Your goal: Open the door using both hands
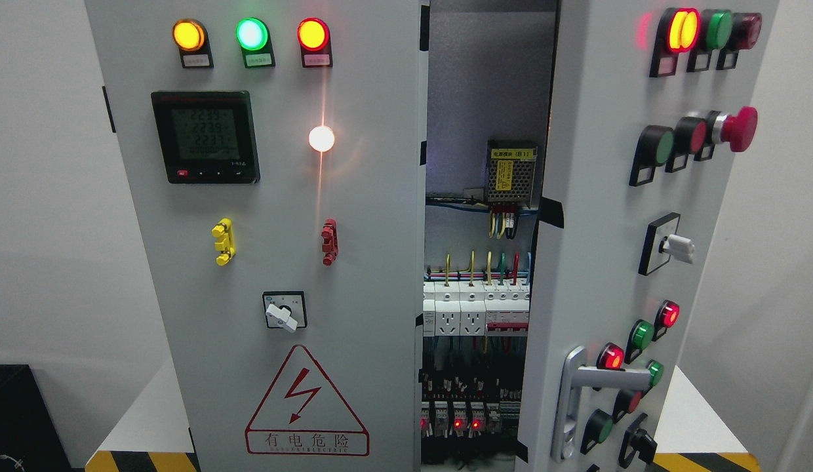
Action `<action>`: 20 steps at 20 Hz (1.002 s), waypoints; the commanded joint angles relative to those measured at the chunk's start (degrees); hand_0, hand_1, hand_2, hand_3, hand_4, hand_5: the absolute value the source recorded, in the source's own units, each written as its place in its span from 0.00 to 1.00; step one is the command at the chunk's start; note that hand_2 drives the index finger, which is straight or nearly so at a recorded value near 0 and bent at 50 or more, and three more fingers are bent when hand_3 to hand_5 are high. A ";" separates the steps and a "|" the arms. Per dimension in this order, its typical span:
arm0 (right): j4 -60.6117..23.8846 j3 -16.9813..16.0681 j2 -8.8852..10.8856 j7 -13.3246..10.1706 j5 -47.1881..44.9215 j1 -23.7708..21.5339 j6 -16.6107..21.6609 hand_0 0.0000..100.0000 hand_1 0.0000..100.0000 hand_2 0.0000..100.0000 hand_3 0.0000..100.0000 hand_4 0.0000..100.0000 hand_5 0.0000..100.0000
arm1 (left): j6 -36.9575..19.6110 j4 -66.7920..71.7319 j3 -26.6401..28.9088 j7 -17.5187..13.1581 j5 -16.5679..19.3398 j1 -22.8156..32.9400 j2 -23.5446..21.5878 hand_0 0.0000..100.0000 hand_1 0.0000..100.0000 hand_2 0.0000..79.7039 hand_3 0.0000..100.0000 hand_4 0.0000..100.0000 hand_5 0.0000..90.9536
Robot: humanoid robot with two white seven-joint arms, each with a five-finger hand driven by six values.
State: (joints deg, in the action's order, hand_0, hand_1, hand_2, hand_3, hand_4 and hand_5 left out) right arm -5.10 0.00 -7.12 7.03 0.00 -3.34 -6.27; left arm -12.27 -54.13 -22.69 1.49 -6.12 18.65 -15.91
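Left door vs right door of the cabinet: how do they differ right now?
1. The left door sits nearly flat to the camera; the right door is swung out, seen at an angle, exposing the wiring inside.
2. The left door carries a digital meter and a hazard triangle; the right door carries neither.
3. Only the right door has a metal handle and a red mushroom button.

Both are grey with lit indicator lamps on top. No robot hands show.

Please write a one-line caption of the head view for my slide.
Electrical cabinet with right door swung partly open, exposing breakers and wiring; left door closed; no robot hands visible.
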 commanded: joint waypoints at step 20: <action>0.00 1.76 0.00 0.00 -1.67 0.00 0.03 0.00 0.00 0.00 0.00 0.00 0.00 | -5.48 -62.14 -7.54 0.09 -11.80 -3.08 -29.80 0.00 0.00 0.00 0.00 0.00 0.00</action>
State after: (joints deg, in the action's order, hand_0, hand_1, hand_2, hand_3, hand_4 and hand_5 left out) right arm -5.10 0.00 -7.12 7.03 0.00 -3.34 -6.27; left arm -17.64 -100.91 -29.00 1.57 -14.74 19.72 -38.71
